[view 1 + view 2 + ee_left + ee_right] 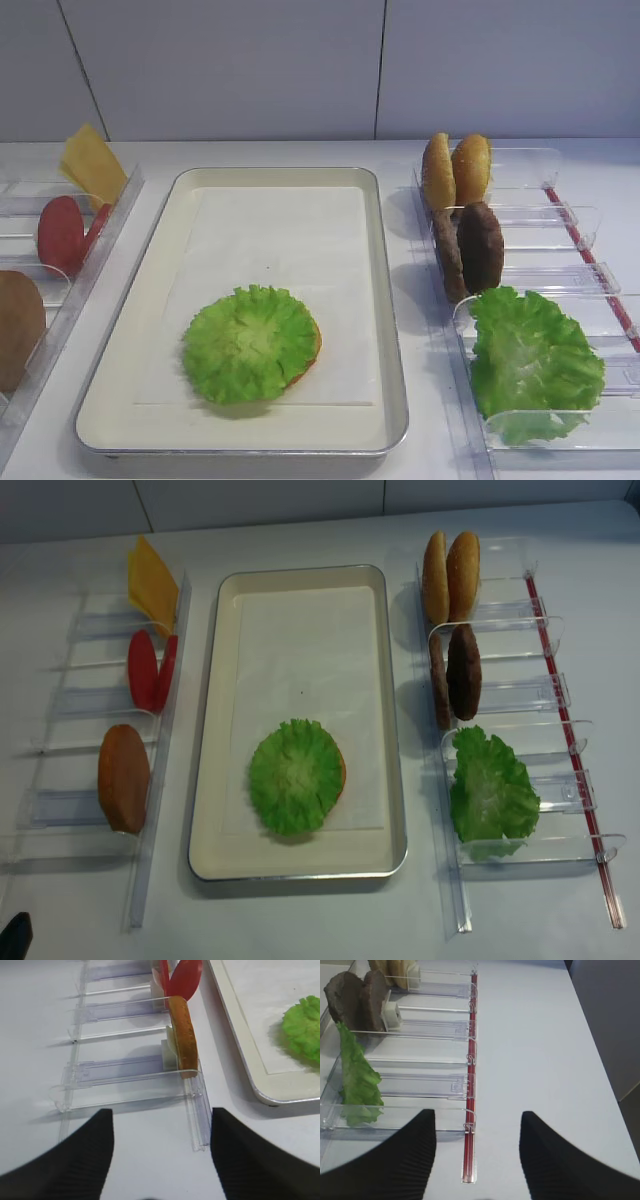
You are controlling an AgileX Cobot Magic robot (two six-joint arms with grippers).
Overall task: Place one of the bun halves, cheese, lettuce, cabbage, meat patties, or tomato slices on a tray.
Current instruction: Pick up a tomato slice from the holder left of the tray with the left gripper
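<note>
The left gripper [161,1152] is nearest in the left wrist view; its two dark fingers [75,1160] are spread wide and hold nothing, above the white tabletop [35,1035] near its front left corner. The right gripper [477,1152] is also spread and empty, above the front right part of the tabletop.

The tray [210,780] lies in the middle of the tabletop. On its paper liner, toward the front edge, a lettuce leaf [295,776] lies flat on top of a bun half [342,772], of which only an orange edge shows at the right side.

Along the left edge stand clear plastic holders [70,700]. They carry, from back to front, the cheese [150,583], two tomato slices [150,670] standing upright and leaning together, and one bun half [123,776].

The holders on the right side [540,695] carry two bun halves [450,575] at the back, then two meat patties [455,673] upright side by side, and at the front more lettuce [490,792]. A red strip [575,750] runs along the outer side of these holders.
</note>
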